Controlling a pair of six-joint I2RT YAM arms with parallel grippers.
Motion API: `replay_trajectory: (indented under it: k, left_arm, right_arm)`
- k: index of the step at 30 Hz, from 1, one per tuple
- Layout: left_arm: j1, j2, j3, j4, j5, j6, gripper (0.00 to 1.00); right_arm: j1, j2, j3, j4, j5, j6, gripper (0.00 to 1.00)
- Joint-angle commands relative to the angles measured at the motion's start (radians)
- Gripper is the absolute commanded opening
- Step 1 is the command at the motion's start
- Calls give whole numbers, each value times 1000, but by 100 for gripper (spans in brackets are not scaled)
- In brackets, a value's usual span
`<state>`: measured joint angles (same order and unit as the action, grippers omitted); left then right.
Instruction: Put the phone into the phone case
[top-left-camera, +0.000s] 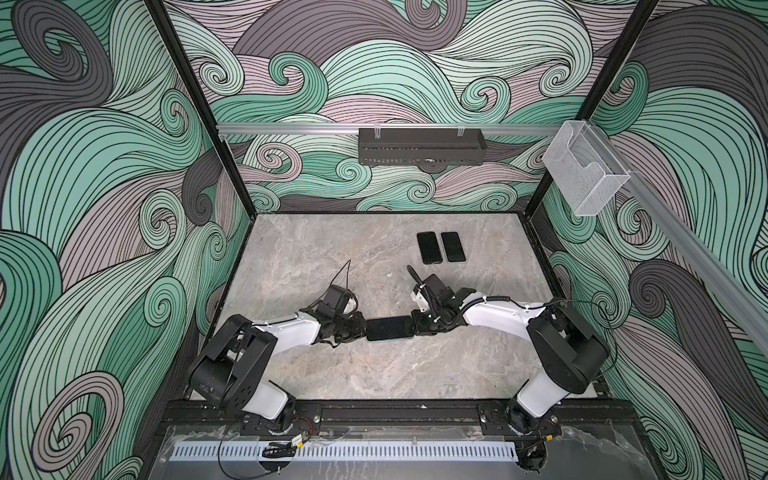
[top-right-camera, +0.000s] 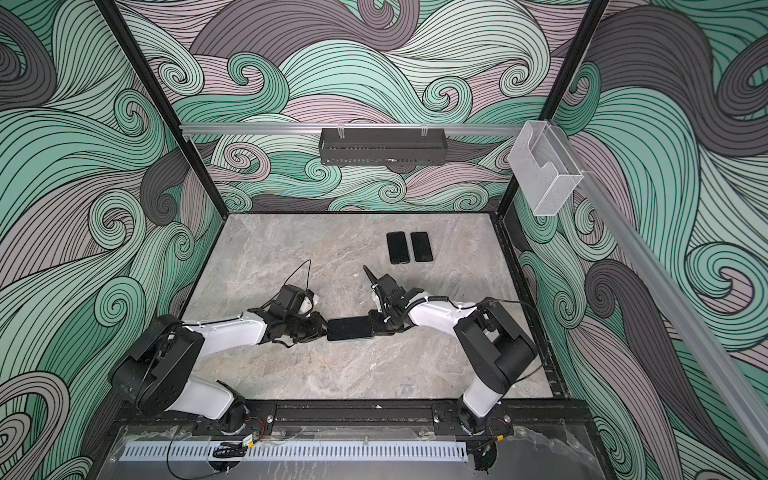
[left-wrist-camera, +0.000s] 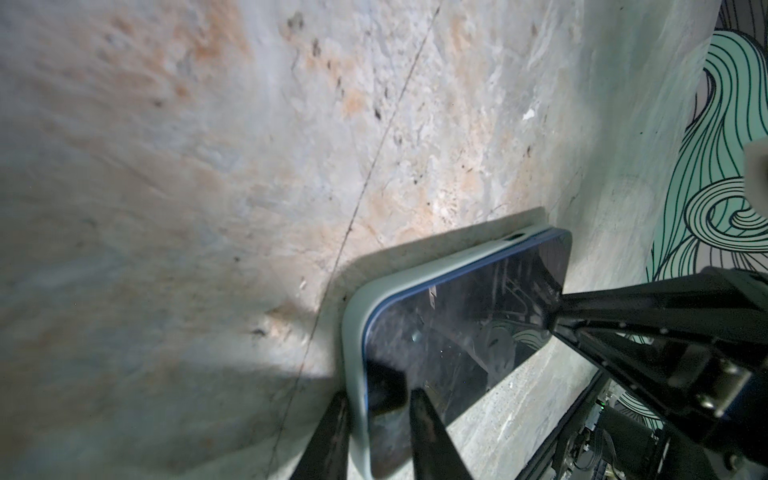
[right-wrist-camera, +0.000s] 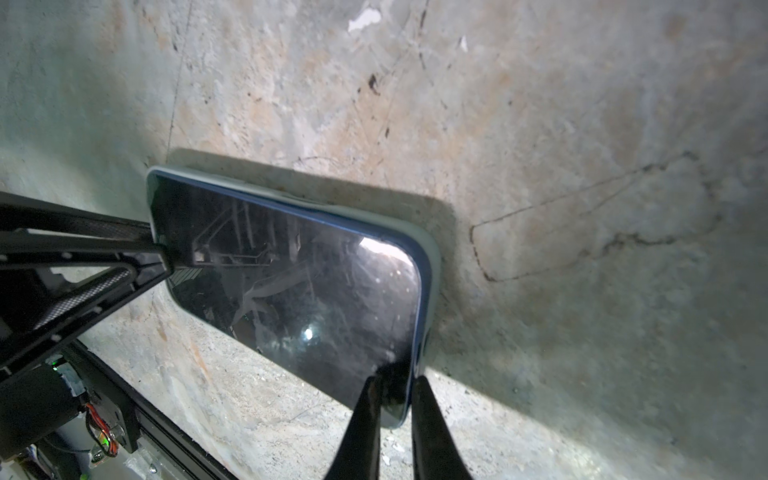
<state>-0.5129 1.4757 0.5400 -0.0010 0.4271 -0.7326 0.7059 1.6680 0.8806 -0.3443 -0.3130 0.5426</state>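
Observation:
A dark-screened phone (top-left-camera: 388, 328) (top-right-camera: 349, 328) with a blue edge lies level between my two grippers, mid-table in both top views. It sits in a pale grey phone case (left-wrist-camera: 353, 332) (right-wrist-camera: 434, 257), whose rim runs along one long side and round the corners. My left gripper (left-wrist-camera: 380, 415) (top-left-camera: 365, 330) is shut on one short end, with one finger behind the case and the other on the screen (left-wrist-camera: 457, 332). At the opposite end, my right gripper (right-wrist-camera: 395, 399) (top-left-camera: 412, 326) is shut on a corner of the phone (right-wrist-camera: 299, 282). Its shadow falls on the table beside it.
Two more dark phones (top-left-camera: 429, 247) (top-left-camera: 452, 246) lie side by side on the marble table (top-left-camera: 332, 257) toward the back. A black tray (top-left-camera: 419, 145) hangs on the back rail. A clear bin (top-left-camera: 582, 174) is on the right rail.

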Motion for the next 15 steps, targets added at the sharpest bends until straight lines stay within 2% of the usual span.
replay_trajectory:
  k: [1, 15]
  left_arm:
    - [-13, 28, 22, 31, 29, 16, 28]
    - [-13, 23, 6, 35, 22, 14, 28]
  right_arm:
    - [30, 107, -28, 62, -41, 6, 14]
    - [79, 217, 6, 18, 9, 7, 12]
